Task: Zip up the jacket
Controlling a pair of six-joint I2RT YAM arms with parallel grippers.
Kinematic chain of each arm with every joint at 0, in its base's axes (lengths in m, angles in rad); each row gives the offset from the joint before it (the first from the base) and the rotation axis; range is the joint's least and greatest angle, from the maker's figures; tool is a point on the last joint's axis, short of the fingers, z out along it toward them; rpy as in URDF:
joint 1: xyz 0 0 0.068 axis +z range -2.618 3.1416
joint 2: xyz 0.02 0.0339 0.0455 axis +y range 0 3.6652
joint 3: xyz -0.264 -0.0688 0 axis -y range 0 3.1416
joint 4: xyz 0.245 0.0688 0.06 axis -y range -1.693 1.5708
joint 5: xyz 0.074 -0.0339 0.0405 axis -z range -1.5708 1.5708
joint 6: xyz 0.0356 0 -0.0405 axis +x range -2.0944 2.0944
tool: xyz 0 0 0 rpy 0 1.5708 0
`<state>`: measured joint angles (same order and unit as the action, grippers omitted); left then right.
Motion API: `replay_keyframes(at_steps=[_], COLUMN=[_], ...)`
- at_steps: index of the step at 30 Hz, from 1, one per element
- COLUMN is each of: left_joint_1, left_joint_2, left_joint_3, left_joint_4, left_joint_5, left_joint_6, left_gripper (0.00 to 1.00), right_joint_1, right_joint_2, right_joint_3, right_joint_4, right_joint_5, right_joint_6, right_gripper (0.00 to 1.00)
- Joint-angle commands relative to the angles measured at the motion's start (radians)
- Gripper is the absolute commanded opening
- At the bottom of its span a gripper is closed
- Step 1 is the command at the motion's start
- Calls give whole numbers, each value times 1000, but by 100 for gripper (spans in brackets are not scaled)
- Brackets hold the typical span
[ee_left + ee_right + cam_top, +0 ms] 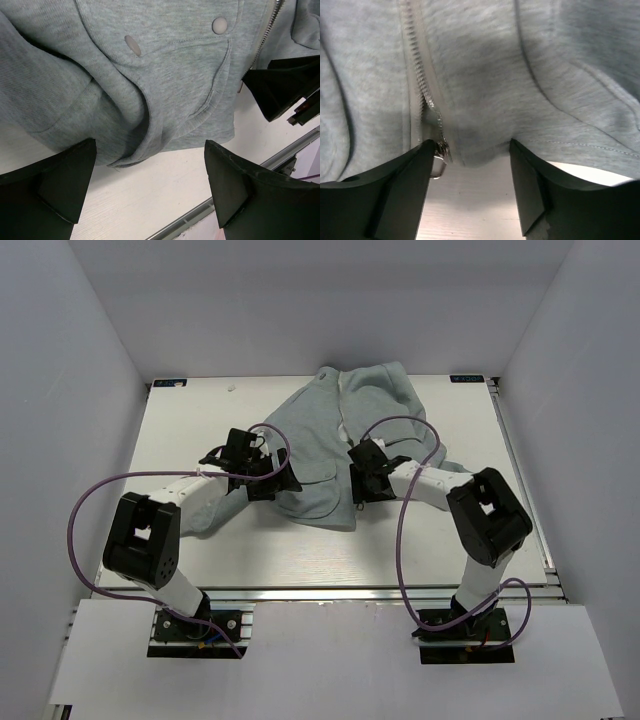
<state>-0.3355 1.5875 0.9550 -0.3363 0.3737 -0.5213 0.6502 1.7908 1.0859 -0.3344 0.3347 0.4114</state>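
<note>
The light grey jacket (335, 435) lies spread on the white table (450, 530), collar to the far side and hem toward the arms. My left gripper (285, 483) is open above the hem below a flap pocket (200, 85) with a snap button (219, 25); nothing is between its fingers (65, 180). My right gripper (358, 492) is open at the lower end of the zipper (422, 85). The metal zipper pull (438, 162) hangs against the inner edge of the left finger (395, 190). The hem (480, 150) bulges between the two fingers.
An aluminium rail (225, 200) runs along the table's near edge. White walls (70, 390) close in the table on three sides. Purple cables (405, 530) loop off both arms. My right gripper's black fingers (285, 87) show in the left wrist view, beside the zipper.
</note>
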Motion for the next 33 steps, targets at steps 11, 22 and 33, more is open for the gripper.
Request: replay_keyframes(at_steps=[11, 22, 33], left_joint_1=[4, 4, 4], left_joint_2=[-40, -31, -3], left_joint_3=[-4, -12, -12], left_joint_4=[-23, -6, 3], left_joint_5=[-33, -30, -7], left_joint_6=[-2, -9, -26], left_gripper=[98, 98, 98], right_joint_1=[2, 0, 6], right_joint_2=[-31, -389, -443], right_joint_3=[-98, -230, -319], right_joint_4=[-41, -122, -123], right_joint_5=[-22, -165, -410], right_joint_6=[43, -120, -190], right_gripper=[9, 0, 0])
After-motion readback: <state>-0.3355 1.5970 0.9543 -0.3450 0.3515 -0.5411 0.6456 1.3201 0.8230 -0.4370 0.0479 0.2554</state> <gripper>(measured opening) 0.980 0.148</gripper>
